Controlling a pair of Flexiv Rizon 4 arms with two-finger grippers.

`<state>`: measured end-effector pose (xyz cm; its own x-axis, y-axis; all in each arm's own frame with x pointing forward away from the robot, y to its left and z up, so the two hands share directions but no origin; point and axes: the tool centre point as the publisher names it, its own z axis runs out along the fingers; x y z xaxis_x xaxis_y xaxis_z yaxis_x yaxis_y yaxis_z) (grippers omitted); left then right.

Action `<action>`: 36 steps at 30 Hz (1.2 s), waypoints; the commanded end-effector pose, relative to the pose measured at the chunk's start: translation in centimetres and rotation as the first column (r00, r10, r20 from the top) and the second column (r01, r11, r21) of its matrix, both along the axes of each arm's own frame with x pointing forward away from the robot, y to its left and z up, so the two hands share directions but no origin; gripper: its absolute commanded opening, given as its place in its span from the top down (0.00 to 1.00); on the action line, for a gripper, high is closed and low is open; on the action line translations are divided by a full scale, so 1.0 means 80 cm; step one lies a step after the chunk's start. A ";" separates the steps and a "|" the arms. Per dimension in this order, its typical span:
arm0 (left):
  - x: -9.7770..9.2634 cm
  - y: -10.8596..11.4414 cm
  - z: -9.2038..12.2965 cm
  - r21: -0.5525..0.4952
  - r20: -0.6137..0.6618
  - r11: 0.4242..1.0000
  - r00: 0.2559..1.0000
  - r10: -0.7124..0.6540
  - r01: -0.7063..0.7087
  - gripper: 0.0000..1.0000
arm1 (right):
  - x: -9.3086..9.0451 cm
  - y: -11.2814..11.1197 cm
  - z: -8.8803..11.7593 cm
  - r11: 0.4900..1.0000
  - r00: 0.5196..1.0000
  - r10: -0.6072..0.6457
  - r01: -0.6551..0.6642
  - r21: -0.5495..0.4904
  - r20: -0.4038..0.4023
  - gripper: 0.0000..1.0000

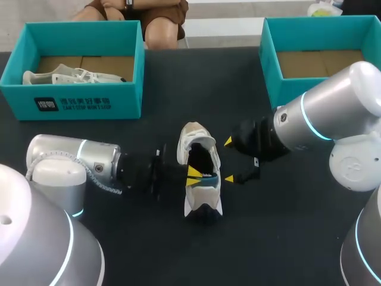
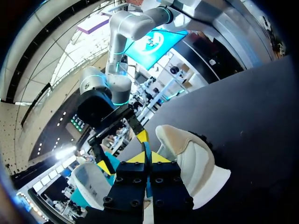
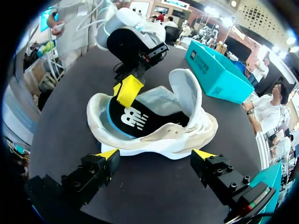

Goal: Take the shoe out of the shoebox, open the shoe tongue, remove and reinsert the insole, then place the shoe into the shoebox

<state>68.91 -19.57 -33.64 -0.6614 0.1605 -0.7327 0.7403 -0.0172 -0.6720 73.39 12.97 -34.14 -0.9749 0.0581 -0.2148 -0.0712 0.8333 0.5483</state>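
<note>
One shoe lies unboxed at the table's centre, tongue lifted, its black insole pinched by the left gripper from nine o'clock, the right gripper spread empty at three o'clock; the insole step seems underway, boxing in the two-o'clock shoebox remains.

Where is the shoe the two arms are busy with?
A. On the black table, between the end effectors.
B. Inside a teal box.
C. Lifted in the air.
A: the shoe rests on the table, between the left end effector and the open right end effector.
</note>
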 end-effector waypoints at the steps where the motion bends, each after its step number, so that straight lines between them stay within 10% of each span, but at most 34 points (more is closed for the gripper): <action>1: 0.002 0.001 0.004 -0.003 -0.005 1.000 1.000 -0.004 0.004 1.00 | -0.001 0.001 -0.001 1.000 1.000 -0.002 0.002 0.000 0.001 0.00; 6: -0.004 0.011 0.019 -0.011 0.003 1.000 1.000 -0.008 0.008 0.98 | -0.001 0.001 -0.001 1.000 1.000 -0.002 0.002 0.000 0.001 0.00; 8: -0.007 0.016 0.027 -0.024 0.014 1.000 1.000 -0.002 0.002 0.63 | -0.001 0.001 -0.001 1.000 1.000 -0.002 0.002 0.000 0.001 0.00; 14: -0.013 0.020 0.040 -0.052 0.019 0.999 1.000 0.000 0.001 0.39 | -0.001 0.001 -0.001 1.000 1.000 -0.002 0.002 0.000 0.001 0.00; 29: -0.008 0.023 0.080 -0.089 0.034 0.994 0.998 -0.054 0.057 0.28 | -0.001 0.001 -0.001 1.000 1.000 -0.002 0.002 0.000 0.001 0.00; 36: 0.007 0.034 0.106 -0.029 0.053 0.991 0.990 -0.131 0.132 0.00 | -0.001 0.001 -0.001 1.000 1.000 -0.002 0.002 0.000 0.001 0.00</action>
